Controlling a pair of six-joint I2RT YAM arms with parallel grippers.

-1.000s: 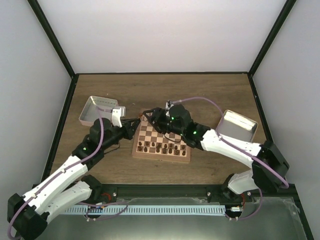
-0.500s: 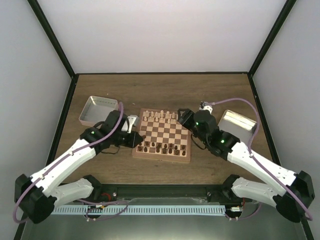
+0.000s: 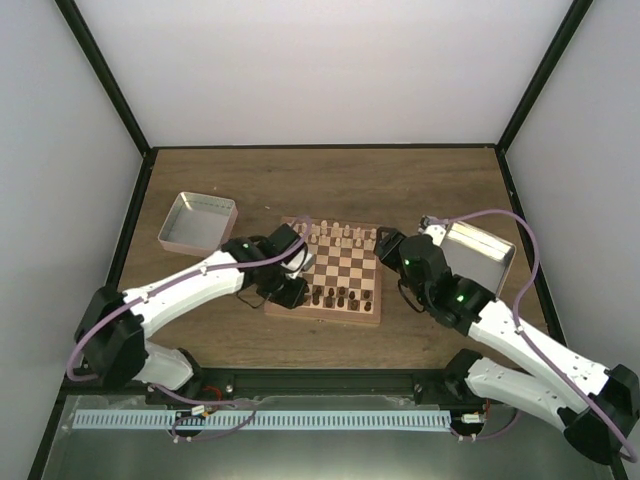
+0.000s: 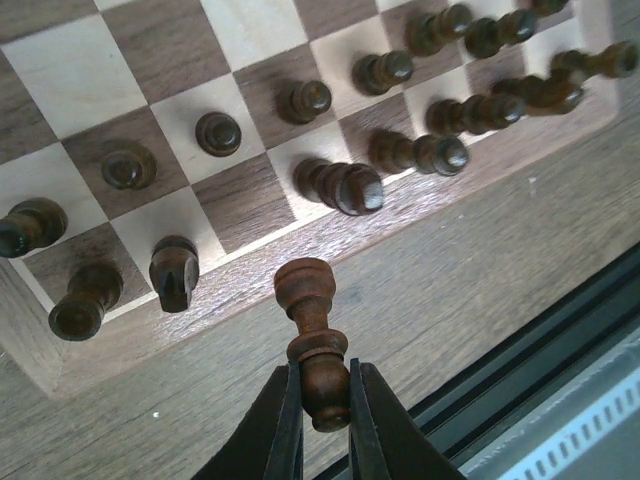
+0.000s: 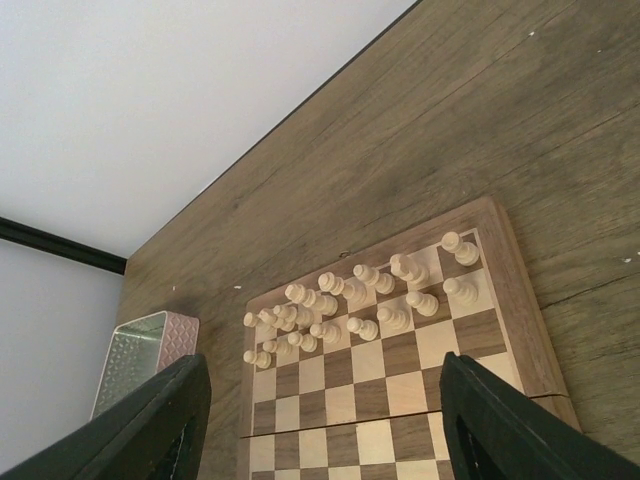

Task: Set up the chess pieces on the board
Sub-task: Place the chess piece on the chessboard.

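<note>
The left jaws are closed narrow on one dark piece (image 4: pixel 315 345), gripping it at its head, with its base pointing away from the fingers (image 4: pixel 285 420). In the left wrist view the base shows against the near border of the board (image 4: pixel 250 40), a few squares from the corner; whether it touches the wood cannot be told.

The right jaws stand wide and hold nothing. Their two fingers (image 5: pixel 150 420) frame the board (image 5: pixel 520 300) from above, beside its right edge.

The one board (image 3: pixel 345 268) lies at the middle of the tabletop (image 3: pixel 330 180), between the two arms.

The dark pieces (image 4: pixel 218 133) fill its near two rows. About fourteen show in the left wrist view, but those at the right overlap, so the count is unsure. The cream pieces (image 5: pixel 365 272) stand in the far two rows, about sixteen, spread across the board's width.

There are two metal trays, one (image 3: pixel 197 222) just left of the board and one (image 3: pixel 480 255) just right of it, partly behind the right arm (image 3: pixel 470 300). The left arm (image 3: pixel 190 285) reaches over the board's near left corner.
</note>
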